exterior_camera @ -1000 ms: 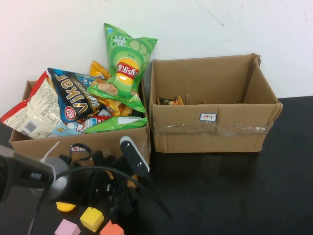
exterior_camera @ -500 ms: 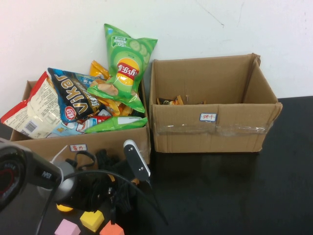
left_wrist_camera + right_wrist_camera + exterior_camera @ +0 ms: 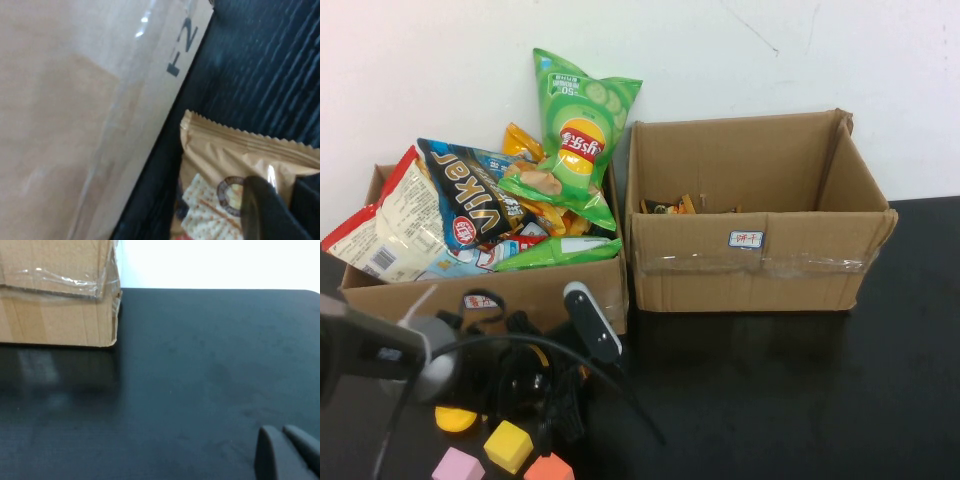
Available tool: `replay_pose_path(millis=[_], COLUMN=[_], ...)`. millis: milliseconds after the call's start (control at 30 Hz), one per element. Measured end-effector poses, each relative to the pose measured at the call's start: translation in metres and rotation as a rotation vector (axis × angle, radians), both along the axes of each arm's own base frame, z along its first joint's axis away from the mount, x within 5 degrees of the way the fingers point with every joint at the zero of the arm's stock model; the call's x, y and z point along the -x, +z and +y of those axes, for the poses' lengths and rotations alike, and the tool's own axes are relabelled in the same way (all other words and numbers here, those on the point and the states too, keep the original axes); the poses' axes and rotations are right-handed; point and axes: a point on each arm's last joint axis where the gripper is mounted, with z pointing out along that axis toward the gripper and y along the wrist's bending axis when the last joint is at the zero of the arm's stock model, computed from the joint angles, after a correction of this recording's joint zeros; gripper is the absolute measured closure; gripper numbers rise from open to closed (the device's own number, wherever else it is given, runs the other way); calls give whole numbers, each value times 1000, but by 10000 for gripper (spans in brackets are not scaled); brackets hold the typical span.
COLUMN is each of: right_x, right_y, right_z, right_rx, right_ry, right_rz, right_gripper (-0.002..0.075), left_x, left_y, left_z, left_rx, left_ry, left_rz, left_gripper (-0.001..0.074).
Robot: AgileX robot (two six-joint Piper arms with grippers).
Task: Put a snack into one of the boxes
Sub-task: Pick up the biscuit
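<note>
Down at counter [image 3: 200, 365]: left hand [image 3: 282, 195] at tan snack packet [image 3: 235, 160] beside left box [image 3: 520, 290], grip state cannot tell. Right hand [image 3: 286, 447] pressed together, parked over bare counter. Pickup pending.

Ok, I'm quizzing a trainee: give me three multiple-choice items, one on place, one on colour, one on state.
1. The tan snack packet lies: A inside a box; B on the black table; C on a shelf.
2. The tallest chip bag is: A green; B purple; C white.
3. The right box is: A heaped; B nearly empty; C taped shut.
B: it lies on the table at the left gripper. A: plainly green. B: few small snacks inside. Right gripper hangs over the table, fingers shut.
</note>
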Motion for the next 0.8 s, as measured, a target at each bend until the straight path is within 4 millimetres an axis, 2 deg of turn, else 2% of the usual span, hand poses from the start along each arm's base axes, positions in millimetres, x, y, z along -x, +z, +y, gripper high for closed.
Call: replay_pose_path(millis=[200,467,533,667,733,800], right_x=[0,0,0,0,0,0], right_y=[0,0,0,0,0,0], right_z=[0,0,0,0,0,0], right_rx=[0,0,0,0,0,0], right_ry=[0,0,0,0,0,0], right_rz=[2,2,2,2,2,2], right_gripper=[727,727,727,727,727,727], left_x=[14,36,40,49,51,50], left_y=[40,91,92,82,74,63], left_z=[-9,-30,-30,-26,-21,-15], left_rx=[54,142,154,147,123,102], left_ry=[21,-9,17,121,162,205], left_rz=[39,8,42,209,282,341], left_gripper=[727,736,736,708,631,494])
